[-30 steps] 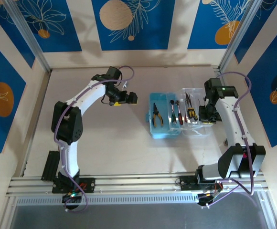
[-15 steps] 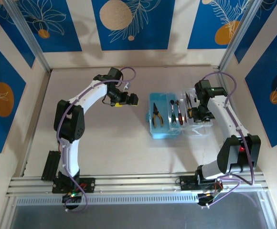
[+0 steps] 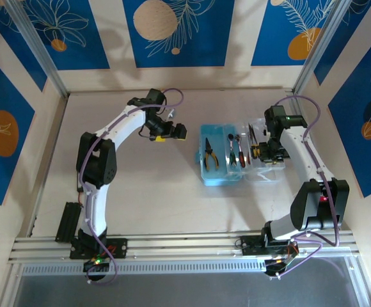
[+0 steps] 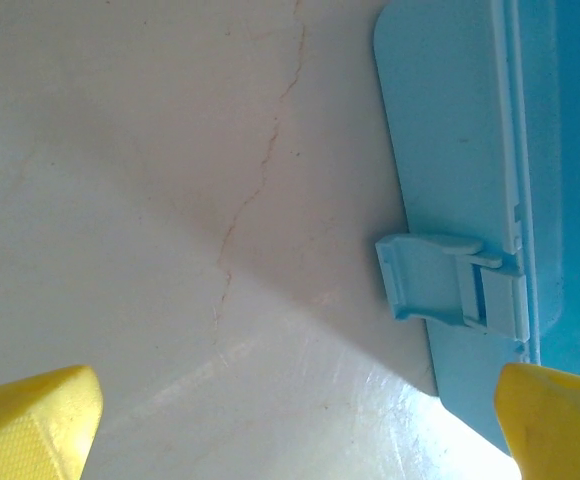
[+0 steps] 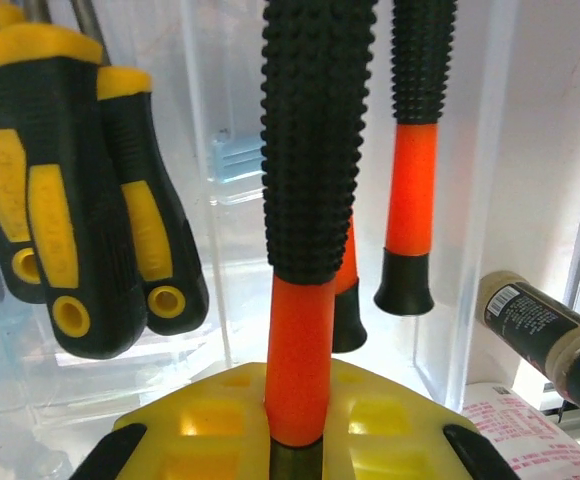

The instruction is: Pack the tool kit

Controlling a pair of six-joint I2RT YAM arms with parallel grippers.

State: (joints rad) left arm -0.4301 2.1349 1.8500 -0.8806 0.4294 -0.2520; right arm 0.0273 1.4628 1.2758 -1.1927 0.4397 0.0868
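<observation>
So, my right gripper (image 3: 267, 151) is down over the clear lid (image 3: 262, 174), which lies open flat on the table (image 3: 147, 192), hinged to the right side of the light-blue case (image 3: 221, 177); the jaws are nearly closed and clamped on an orange-and-black handle (image 5: 310, 150) that stands straight out ahead of my wrist camera; a second handle of the same colours (image 5: 413, 160) sits just to its right, and the yellow-black screwdrivers (image 5: 70, 200) lie close on the left, all of it inside the clear plastic; over in the blue half there's a pair of orange-handled pliers (image 3: 210, 153) and a couple of red-handled bits (image 3: 232, 153) beside them; my left gripper (image 3: 174, 132) hangs just off the case's left edge, not touching it, fingers (image 4: 30, 425) spread as wide as they go with nothing between them but bare table; from that wrist the case's latch (image 4: 440, 280) sticks out towards me, near my right-hand fingertip.
</observation>
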